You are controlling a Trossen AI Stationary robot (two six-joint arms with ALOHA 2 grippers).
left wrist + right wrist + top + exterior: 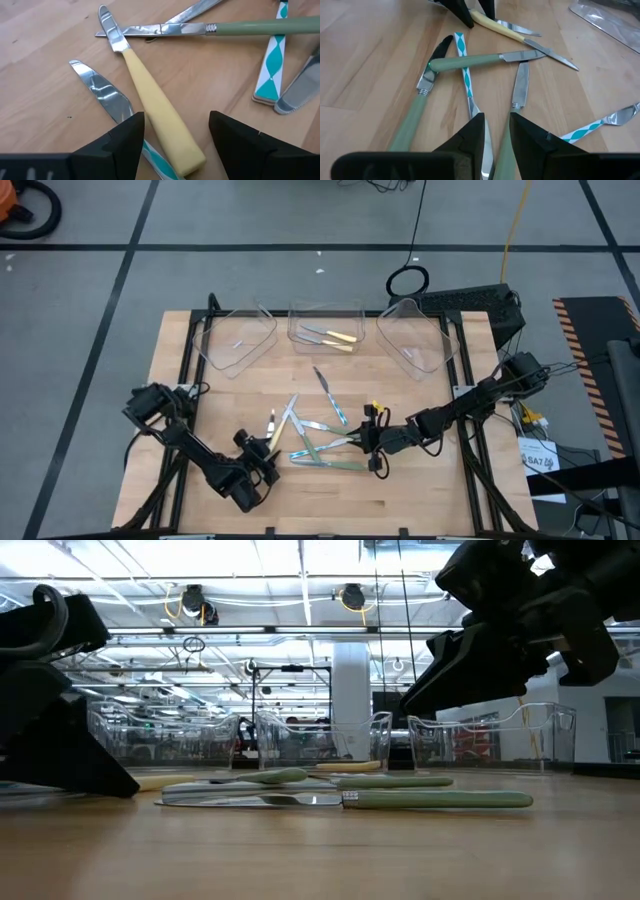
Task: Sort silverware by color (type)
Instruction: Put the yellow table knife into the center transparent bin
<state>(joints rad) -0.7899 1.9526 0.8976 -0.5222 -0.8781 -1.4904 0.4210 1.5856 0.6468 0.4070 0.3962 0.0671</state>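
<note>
Here the left gripper sits low over the near-left part of the pile, jaws apart and straddling the butt of the yellow-handled knife. That knife's long axis runs away from the gripper at a slant to the left, blade tip pointing off toward the green-handled knife lying crosswise beyond it. Fingers stand on either side of the handle, not seen touching it. Judgement: a straight close takes the handle across its width.

Clutter: a teal-patterned knife lies just beside the yellow one, its handle running under the left finger; it could be pinched along with the target. Another teal-patterned handle lies off to the side, well apart.

Right gripper is at the pile's right side, jaws narrowly parted around a green handle; whether it actually grips, cannot tell. Ahead of it, green knife crosses a teal-patterned utensil.

The left arm is nearer the yellow knife. 3 clear trays line the table's far edge; the middle tray already holds yellow-handled pieces, a reach past the pile.
</note>
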